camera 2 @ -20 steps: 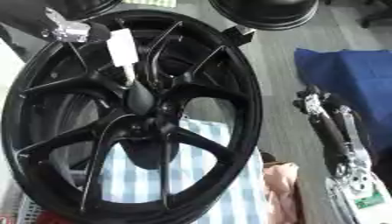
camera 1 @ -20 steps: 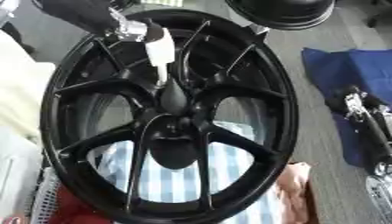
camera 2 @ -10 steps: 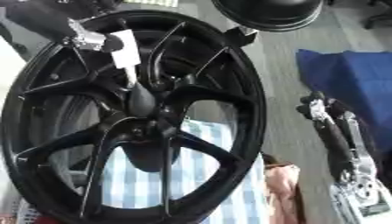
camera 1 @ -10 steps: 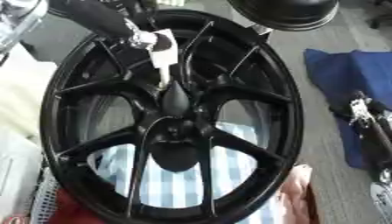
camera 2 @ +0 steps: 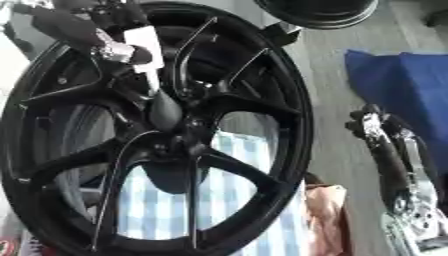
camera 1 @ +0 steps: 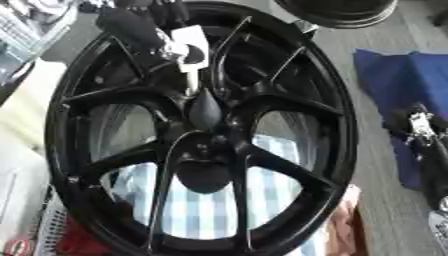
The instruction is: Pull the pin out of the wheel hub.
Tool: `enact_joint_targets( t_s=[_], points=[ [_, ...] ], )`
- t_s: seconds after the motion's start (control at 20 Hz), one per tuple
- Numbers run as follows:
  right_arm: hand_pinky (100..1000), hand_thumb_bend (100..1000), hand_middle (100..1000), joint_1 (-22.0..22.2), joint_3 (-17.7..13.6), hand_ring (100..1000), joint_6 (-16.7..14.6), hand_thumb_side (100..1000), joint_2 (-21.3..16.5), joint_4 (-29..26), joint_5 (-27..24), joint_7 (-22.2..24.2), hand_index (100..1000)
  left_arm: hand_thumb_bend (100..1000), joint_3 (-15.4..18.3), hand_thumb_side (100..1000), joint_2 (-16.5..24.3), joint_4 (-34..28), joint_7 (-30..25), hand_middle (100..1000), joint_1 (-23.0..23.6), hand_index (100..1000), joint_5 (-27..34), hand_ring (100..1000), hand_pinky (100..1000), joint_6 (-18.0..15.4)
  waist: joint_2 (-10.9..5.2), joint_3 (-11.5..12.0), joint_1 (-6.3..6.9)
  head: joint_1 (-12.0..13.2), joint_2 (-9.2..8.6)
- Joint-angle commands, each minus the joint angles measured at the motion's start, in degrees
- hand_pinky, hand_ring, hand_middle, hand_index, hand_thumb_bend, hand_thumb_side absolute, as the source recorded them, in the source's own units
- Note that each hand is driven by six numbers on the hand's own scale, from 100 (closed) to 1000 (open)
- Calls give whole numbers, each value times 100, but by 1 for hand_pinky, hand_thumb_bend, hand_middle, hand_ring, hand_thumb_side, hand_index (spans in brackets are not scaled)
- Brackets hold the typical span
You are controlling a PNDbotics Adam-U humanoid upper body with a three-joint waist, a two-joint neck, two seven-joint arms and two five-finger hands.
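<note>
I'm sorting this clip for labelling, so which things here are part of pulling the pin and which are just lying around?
Part of the job:
wheel hub
white pin above the hub
left robot hand at the pin

Lying about:
blue cloth
striped cloth under the wheel
second black wheel
right robot hand, idle

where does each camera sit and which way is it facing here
Left eye view: in the robot's head, looking down on the black wheel; the left hand enters top left, holding the white pin; the right hand barely shows at the right edge.
Right eye view: beside it in the head, aimed the same way; the right hand shows more fully at the right.
Both share the wheel, pin, striped cloth and blue cloth.
</note>
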Motion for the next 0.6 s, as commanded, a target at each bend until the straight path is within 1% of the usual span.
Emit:
enact_joint_targets(
  t_s=[0.05, 0.2, 0.25, 0.45, 0.5, 0.6],
  points=[
    [825, 100, 504, -36, -6, 702, 4, 665, -22, -136, 19, -26, 622, 506, 41, 653, 28, 25, -343, 806, -137, 871, -83, 838, 774, 308, -82, -15, 1, 34, -79],
    [825, 100, 504, -41, -8, 702, 6, 667, -11, -136, 15, -35, 622, 486, 31, 645, 0, 74, -375, 772, -138, 848, -124, 808, 752, 304, -74, -28, 3, 46, -90],
    [825, 100, 504, -41, -10, 703, 7, 668, -7, -136, 13, -38, 623, 456, 33, 643, -7, 85, -388, 742, -138, 823, -127, 780, 732, 307, -74, -33, 4, 48, -91],
    [825, 100, 505, -35, -13, 703, 36, 680, 14, -136, 5, -59, 623, 360, 57, 617, -29, 74, -411, 644, -155, 760, -69, 714, 685, 352, -77, -39, 12, 57, -90],
    [825, 100, 505, -33, -12, 703, 46, 681, 20, -136, 2, -64, 623, 335, 65, 604, -32, 66, -407, 630, -159, 750, -41, 706, 679, 373, -79, -40, 13, 61, -88],
    [826, 100, 506, -27, -13, 704, 57, 682, 29, -136, -1, -73, 624, 255, 75, 554, -29, 46, -398, 602, -164, 726, 10, 680, 663, 415, -84, -41, 16, 60, -80]
  ],
)
